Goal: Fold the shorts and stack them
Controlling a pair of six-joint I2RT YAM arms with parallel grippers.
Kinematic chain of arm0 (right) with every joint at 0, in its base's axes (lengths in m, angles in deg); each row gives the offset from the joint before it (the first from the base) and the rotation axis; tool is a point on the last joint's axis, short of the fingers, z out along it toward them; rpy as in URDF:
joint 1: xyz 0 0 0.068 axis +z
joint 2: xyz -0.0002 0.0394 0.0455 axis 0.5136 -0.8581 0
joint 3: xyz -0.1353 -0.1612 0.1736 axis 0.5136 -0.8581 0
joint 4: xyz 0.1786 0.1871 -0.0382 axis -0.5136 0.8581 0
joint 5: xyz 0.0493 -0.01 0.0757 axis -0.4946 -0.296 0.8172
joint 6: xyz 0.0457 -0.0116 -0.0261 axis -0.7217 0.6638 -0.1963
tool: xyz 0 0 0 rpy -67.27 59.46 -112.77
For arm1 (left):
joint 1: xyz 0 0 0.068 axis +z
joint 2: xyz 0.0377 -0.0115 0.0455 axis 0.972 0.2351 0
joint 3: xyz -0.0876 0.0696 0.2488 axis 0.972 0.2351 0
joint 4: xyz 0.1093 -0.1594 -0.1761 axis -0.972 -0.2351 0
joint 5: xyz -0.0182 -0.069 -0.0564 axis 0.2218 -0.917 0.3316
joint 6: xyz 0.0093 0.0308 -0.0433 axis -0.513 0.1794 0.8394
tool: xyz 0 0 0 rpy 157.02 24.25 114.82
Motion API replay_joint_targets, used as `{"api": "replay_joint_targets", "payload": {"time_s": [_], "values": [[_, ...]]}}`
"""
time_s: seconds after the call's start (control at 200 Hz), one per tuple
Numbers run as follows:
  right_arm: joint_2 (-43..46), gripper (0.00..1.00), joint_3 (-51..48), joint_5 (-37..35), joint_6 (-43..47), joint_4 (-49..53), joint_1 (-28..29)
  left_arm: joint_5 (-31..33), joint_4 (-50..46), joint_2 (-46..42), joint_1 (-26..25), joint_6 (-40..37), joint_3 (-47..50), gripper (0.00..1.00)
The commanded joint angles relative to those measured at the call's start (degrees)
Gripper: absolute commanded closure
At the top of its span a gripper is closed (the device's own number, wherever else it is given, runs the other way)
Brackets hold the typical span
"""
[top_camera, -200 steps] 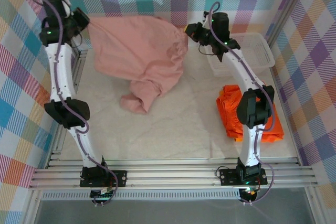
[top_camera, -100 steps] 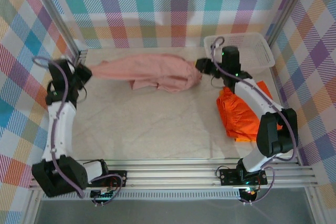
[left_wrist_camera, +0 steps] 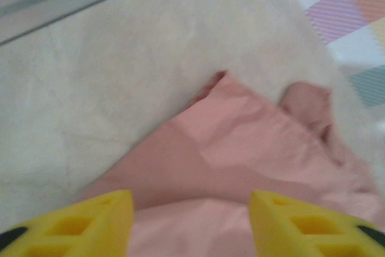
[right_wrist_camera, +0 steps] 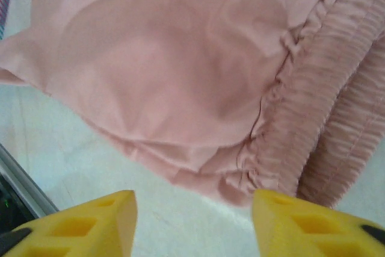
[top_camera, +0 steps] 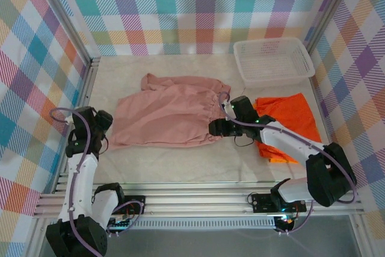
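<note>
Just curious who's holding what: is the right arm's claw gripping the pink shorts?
No: the right gripper stands open, and the pink shorts lie on the table beyond it.

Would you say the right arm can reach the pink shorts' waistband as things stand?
Probably yes: the right gripper sits open right beside the gathered waistband of the pink shorts, and nothing lies between them.

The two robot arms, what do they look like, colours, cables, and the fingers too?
The left arm and right arm both have white link shells with black joint housings, and a purple cable runs along each. The left gripper and right gripper carry blocky, bright yellow fingers with recessed pockets.
</note>
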Motion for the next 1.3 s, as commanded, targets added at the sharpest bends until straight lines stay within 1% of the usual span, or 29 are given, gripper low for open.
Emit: {"api": "replay_joint_targets", "payload": {"time_s": [0.0,0.065,0.11,0.25,0.315,0.395,0.51,0.545,0.63,0.76,0.845,0.93,0.935,0.955,1.035,1.115,1.175,1.24,1.295], "values": [[3.4,0.42,0.8,-2.7,1.4,4.4,0.4,-3.1,-1.6,-0.1,-0.7,-3.8,-8.6,0.22],[3.8,0.38,3.0,-2.7,0.2,2.9,0.4,-6.8,-2.1,1.9,-1.2,-5.1,-12.2,0.12],[2.8,0.37,5.1,-2.1,-1.0,1.4,0.5,-9.3,-2.4,3.9,-2.0,-5.4,-13.9,0.08],[-6.2,0.2,15.0,1.3,-3.0,-0.1,2.1,-14.9,0.3,12.5,-6.8,-4.0,-14.7,0.06],[-11.2,0.16,18.9,1.8,-4.4,0.0,3.1,-16.6,2.7,17.5,-9.3,-2.8,-13.6,0.06],[-16.7,0.15,21.1,2.8,-7.5,-0.6,3.7,-16.9,5.4,23.2,-12.1,-1.4,-11.7,0.07],[-21.6,0.15,19.6,2.9,-11.8,-1.6,3.8,-16.0,7.9,30.0,-15.2,-0.6,-9.2,0.07],[-22.5,0.15,18.6,2.9,-12.9,-1.7,3.8,-15.4,9.9,31.3,-15.9,-0.4,-8.3,0.07],[-23.5,0.15,15.1,3.6,-14.7,-2.1,3.8,-13.9,10.9,33.8,-17.0,0.1,-6.5,0.08],[-22.0,0.15,8.6,1.9,-15.5,-1.3,3.7,-11.6,10.9,34.9,-17.2,0.2,-4.0,0.08],[-20.6,0.15,5.8,0.3,-14.4,1.5,3.7,-10.0,10.2,32.2,-17.2,-0.7,-5.0,0.09],[-19.1,0.15,4.3,-1.7,-12.8,4.7,3.8,-7.6,8.9,28.6,-17.2,-2.7,-10.0,0.07],[-19.0,0.14,4.2,-1.7,-12.6,4.9,3.8,-7.3,7.2,28.5,-17.2,-2.9,-10.5,0.07],[-18.8,0.14,4.1,-2.2,-12.3,5.6,3.7,-6.5,6.1,28.1,-17.3,-3.4,-12.4,0.07],[-17.8,0.14,3.9,-3.9,-10.9,7.7,3.7,-4.6,2.4,29.7,-17.1,-5.6,-20.8,0.07],[-16.9,0.13,4.0,-4.8,-10.2,8.0,3.7,-5.0,-2.0,36.1,-17.0,-7.3,-30.8,0.08],[-16.8,0.13,4.3,-5.3,-10.2,8.0,3.8,-7.4,-4.6,42.6,-17.0,-8.3,-38.0,0.1],[-17.0,0.13,4.9,-5.3,-10.1,7.9,3.8,-10.3,-7.7,50.2,-17.3,-10.1,-45.8,0.14],[-17.4,0.13,5.4,-5.2,-10.1,8.1,3.8,-10.7,-11.0,56.6,-18.0,-12.1,-52.4,0.18]]}}
